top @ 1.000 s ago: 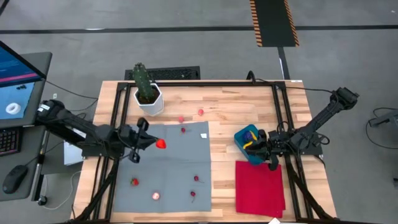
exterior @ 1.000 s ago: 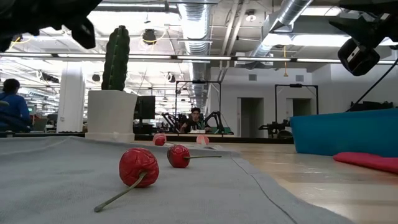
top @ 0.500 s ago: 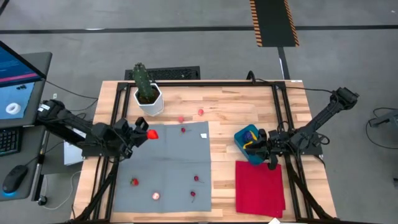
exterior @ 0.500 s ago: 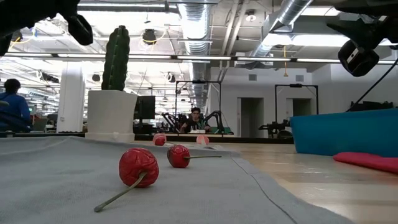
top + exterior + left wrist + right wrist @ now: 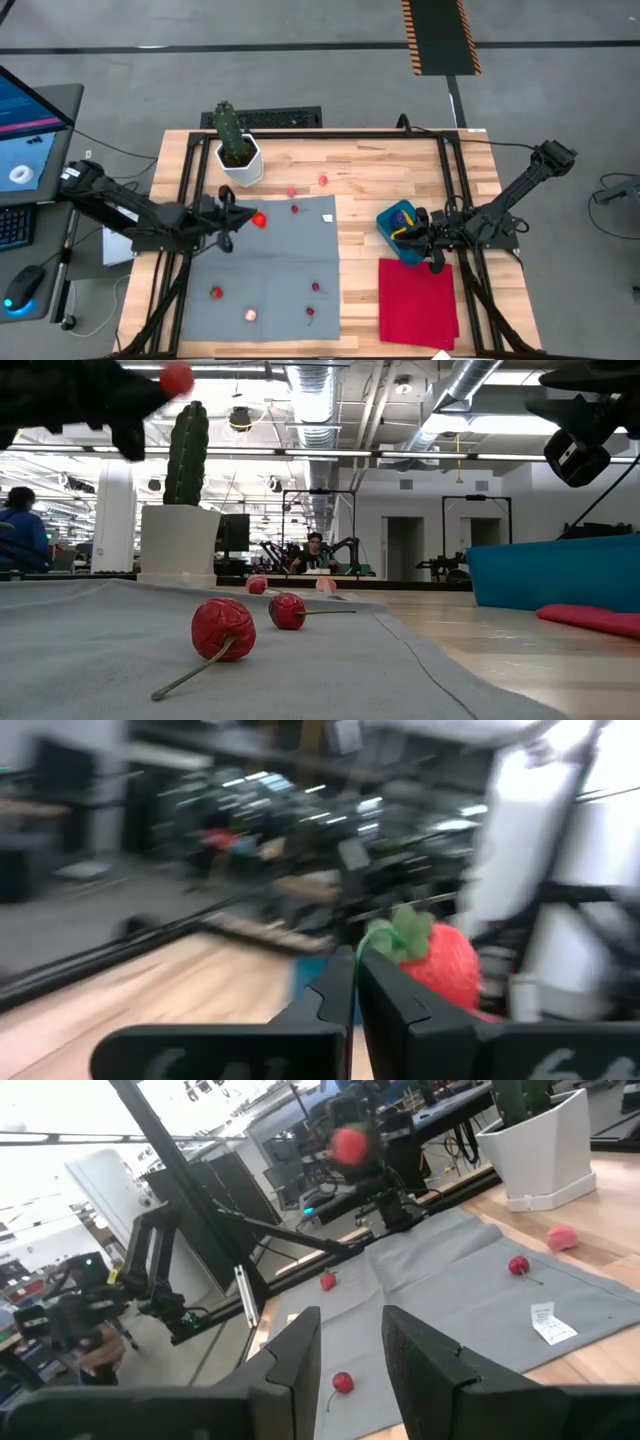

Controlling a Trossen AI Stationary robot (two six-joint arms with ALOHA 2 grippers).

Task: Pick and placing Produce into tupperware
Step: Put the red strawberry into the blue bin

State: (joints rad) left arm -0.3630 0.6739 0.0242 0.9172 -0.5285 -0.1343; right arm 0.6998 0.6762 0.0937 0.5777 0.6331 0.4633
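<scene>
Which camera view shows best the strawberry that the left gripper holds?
The left wrist view: the strawberry fills it, leaves pinched in the shut left gripper. The high, low and right wrist views show only a small red spot.

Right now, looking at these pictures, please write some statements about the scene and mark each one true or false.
1. The left gripper is shut on a strawberry, held above the grey cloth. True.
2. The teal tub sits on the grey cloth. False: it sits on bare wood, beside the red cloth.
3. The cactus stands in a white pot. True.
4. The right gripper is over the grey cloth. False: it is at the teal tub.
</scene>
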